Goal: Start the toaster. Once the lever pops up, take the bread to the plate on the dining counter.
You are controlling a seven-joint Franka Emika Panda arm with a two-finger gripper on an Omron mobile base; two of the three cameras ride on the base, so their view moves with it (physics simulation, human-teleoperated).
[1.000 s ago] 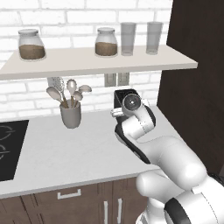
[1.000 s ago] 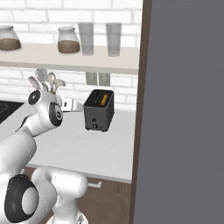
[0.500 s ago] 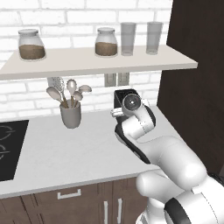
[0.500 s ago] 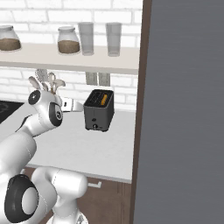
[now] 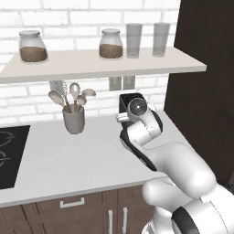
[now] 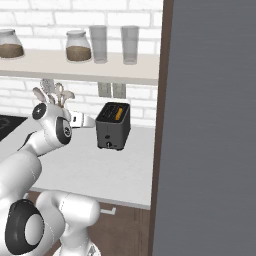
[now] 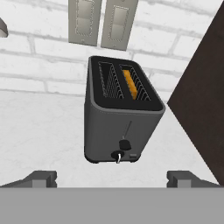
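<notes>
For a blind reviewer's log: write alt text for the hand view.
A dark grey toaster stands on a white counter against a white brick wall, with the bread sunk in its right slot. The open gripper faces its front, apart from it. Two wall outlets sit above.

Left base view sits behind the arm, off its left side, looking forward and down across the white worktop [image 5: 68,155] toward the brick wall and the shelf [image 5: 100,64]. Right base view looks from the other side, with a dark cabinet panel [image 6: 210,125] close against its right half. Both take in the toaster [image 6: 113,126]. The hand view is much nearer, facing the toaster's front from slightly above, wall sockets [image 7: 103,22] behind it.
</notes>
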